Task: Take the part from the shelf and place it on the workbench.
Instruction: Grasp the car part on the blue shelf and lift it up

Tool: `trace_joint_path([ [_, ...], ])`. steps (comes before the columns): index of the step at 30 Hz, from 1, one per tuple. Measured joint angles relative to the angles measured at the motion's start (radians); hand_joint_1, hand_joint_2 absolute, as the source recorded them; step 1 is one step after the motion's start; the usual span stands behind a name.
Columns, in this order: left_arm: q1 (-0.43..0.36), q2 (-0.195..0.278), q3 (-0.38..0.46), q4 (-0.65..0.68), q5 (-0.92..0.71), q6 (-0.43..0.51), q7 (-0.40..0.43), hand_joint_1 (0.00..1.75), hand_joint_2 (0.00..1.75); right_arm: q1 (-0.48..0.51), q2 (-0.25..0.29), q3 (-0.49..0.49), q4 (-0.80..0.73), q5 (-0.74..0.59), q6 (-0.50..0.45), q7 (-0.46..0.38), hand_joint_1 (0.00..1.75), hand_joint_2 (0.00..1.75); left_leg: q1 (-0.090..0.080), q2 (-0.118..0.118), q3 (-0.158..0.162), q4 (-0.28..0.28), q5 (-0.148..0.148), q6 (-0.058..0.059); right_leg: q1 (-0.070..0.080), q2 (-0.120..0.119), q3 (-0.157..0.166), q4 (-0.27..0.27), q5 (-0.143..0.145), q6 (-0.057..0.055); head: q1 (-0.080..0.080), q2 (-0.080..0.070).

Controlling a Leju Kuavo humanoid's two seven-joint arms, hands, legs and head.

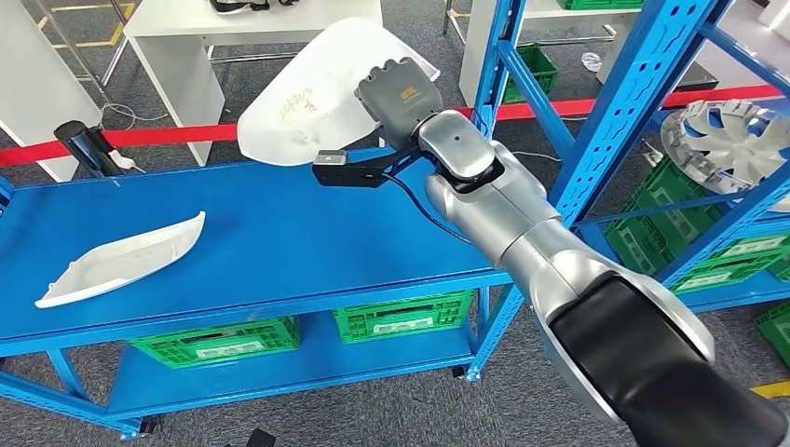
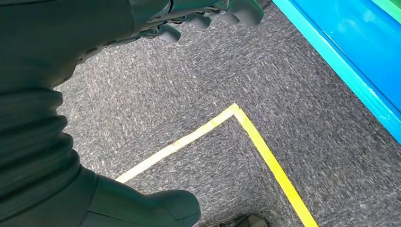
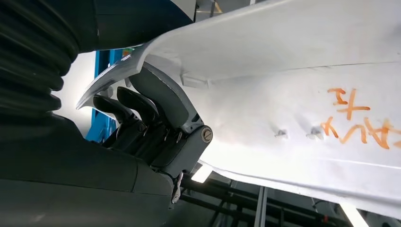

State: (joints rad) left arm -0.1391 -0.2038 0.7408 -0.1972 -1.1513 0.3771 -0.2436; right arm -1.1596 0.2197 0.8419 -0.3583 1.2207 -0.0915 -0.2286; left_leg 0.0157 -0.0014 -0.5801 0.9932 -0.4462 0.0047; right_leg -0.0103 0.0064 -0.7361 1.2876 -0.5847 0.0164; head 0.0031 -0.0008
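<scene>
A large white curved part (image 1: 312, 102) with orange writing on it hangs in the air above the back edge of the blue workbench (image 1: 279, 242). My right hand (image 1: 399, 98) grips its right end. In the right wrist view the fingers (image 3: 151, 109) wrap the rim of the white part (image 3: 293, 94). A second, narrower white part (image 1: 126, 258) lies on the workbench at the left. My left hand (image 2: 208, 16) hangs over the grey carpet beside the blue frame, its fingers curled with nothing in them.
The blue shelf frame (image 1: 615, 121) stands at the right, with a silver finned wheel cover (image 1: 727, 140) on it. Green crates (image 1: 224, 340) sit under the workbench. Red tape (image 1: 158, 135) runs behind, with white tables (image 1: 214, 47) beyond. Yellow floor tape (image 2: 255, 146) crosses the carpet.
</scene>
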Motion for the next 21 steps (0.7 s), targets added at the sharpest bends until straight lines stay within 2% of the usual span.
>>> trace_joint_path([
  [1,0.0,0.0,0.001,0.0,0.0,0.001,0.002,0.0,1.75,0.002,0.002,0.0,-0.002,0.004,-0.008,-0.005,1.75,1.75,0.002,-0.001,-0.001,0.003,-0.002,-0.002,-0.004,0.0,-0.008,0.013,0.007,0.003,0.0,0.0],
  [2,0.0,0.001,0.001,0.0,0.0,0.002,0.004,0.0,1.75,0.003,0.006,0.0,-0.005,0.009,-0.016,-0.01,1.75,1.75,0.006,-0.001,-0.001,0.006,-0.004,-0.006,-0.008,-0.001,0.004,-0.015,0.033,0.006,0.0,0.0],
  [3,0.0,0.001,0.002,0.0,0.001,0.003,0.007,0.0,1.75,0.003,0.013,0.0,-0.01,0.013,-0.022,-0.015,1.75,1.75,0.009,-0.002,-0.001,0.011,-0.008,-0.013,-0.012,-0.002,0.033,-0.077,0.07,0.01,0.001,0.0],
  [5,-0.001,0.005,0.005,-0.001,0.005,0.006,0.009,0.0,1.75,0.001,0.032,0.002,-0.024,0.021,-0.027,-0.022,1.75,1.75,0.013,-0.001,-0.005,0.022,-0.017,-0.029,-0.015,0.0,0.094,-0.196,0.118,0.013,0.001,0.0],
  [6,-0.002,0.007,0.007,-0.001,0.008,0.008,0.009,0.0,1.75,-0.001,0.042,0.004,-0.032,0.024,-0.027,-0.025,1.75,1.75,0.012,0.0,-0.006,0.027,-0.019,-0.038,-0.014,0.002,0.109,-0.226,0.126,0.01,0.002,0.0],
  [7,-0.003,0.01,0.009,-0.001,0.012,0.011,0.009,0.0,1.75,-0.002,0.053,0.005,-0.04,0.027,-0.027,-0.027,1.75,1.75,0.012,-0.001,-0.008,0.029,-0.019,-0.046,-0.012,0.006,0.112,-0.233,0.123,0.004,0.003,0.0],
  [10,-0.002,0.017,0.016,-0.001,0.021,0.018,0.002,0.0,1.75,-0.003,0.078,0.009,-0.067,0.034,-0.026,-0.029,1.75,1.75,0.016,-0.003,-0.014,0.034,-0.025,-0.068,-0.01,0.007,0.104,-0.236,0.128,-0.022,0.004,0.0],
  [12,-0.003,0.023,0.022,-0.001,0.022,0.02,-0.004,0.0,1.75,-0.004,0.09,0.011,-0.084,0.036,-0.027,-0.027,1.75,1.75,0.017,-0.002,-0.04,0.097,-0.078,-0.074,-0.011,0.005,0.098,-0.242,0.137,-0.039,0.002,0.0],
  [14,-0.004,0.027,0.026,-0.001,0.022,0.021,-0.007,0.0,1.75,-0.004,0.096,0.013,-0.095,0.037,-0.031,-0.025,1.75,1.75,0.015,-0.002,-0.086,0.225,-0.154,-0.074,-0.007,0.003,0.088,-0.243,0.146,-0.049,0.001,0.0],
  [15,-0.004,0.029,0.027,-0.001,0.022,0.021,-0.007,0.0,1.75,-0.002,0.096,0.014,-0.099,0.037,-0.035,-0.025,1.75,1.75,0.014,-0.002,-0.103,0.278,-0.176,-0.074,-0.003,0.003,0.082,-0.243,0.15,-0.052,0.0,0.0],
  [16,-0.004,0.031,0.027,-0.001,0.021,0.021,-0.006,0.0,1.75,0.0,0.096,0.015,-0.102,0.036,-0.039,-0.025,1.75,1.75,0.013,-0.002,-0.105,0.303,-0.182,-0.072,0.0,0.002,0.076,-0.242,0.156,-0.054,0.001,0.0],
  [17,-0.005,0.032,0.027,-0.001,0.021,0.021,-0.004,0.0,1.75,0.002,0.096,0.015,-0.105,0.036,-0.045,-0.027,1.75,1.75,0.012,-0.002,-0.088,0.288,-0.17,-0.068,0.003,0.002,0.07,-0.242,0.161,-0.055,0.001,0.0],
  [18,-0.006,0.035,0.027,-0.001,0.02,0.021,-0.002,0.0,1.75,0.003,0.096,0.015,-0.108,0.035,-0.051,-0.029,1.75,1.75,0.009,-0.002,-0.053,0.237,-0.146,-0.063,0.006,0.003,0.063,-0.242,0.168,-0.054,0.001,0.0],
  [20,-0.011,0.039,0.027,-0.001,0.02,0.021,0.002,0.0,1.75,0.004,0.096,0.015,-0.117,0.033,-0.062,-0.035,1.75,1.75,0.002,-0.001,0.035,0.098,-0.108,-0.051,0.008,0.004,0.054,-0.242,0.18,-0.049,0.001,0.0],
  [21,-0.013,0.041,0.028,-0.002,0.02,0.022,0.002,0.0,1.75,0.004,0.096,0.015,-0.122,0.033,-0.068,-0.039,1.75,1.75,-0.002,-0.002,0.062,0.051,-0.096,-0.047,0.009,0.003,0.051,-0.242,0.187,-0.044,0.001,0.0],
])
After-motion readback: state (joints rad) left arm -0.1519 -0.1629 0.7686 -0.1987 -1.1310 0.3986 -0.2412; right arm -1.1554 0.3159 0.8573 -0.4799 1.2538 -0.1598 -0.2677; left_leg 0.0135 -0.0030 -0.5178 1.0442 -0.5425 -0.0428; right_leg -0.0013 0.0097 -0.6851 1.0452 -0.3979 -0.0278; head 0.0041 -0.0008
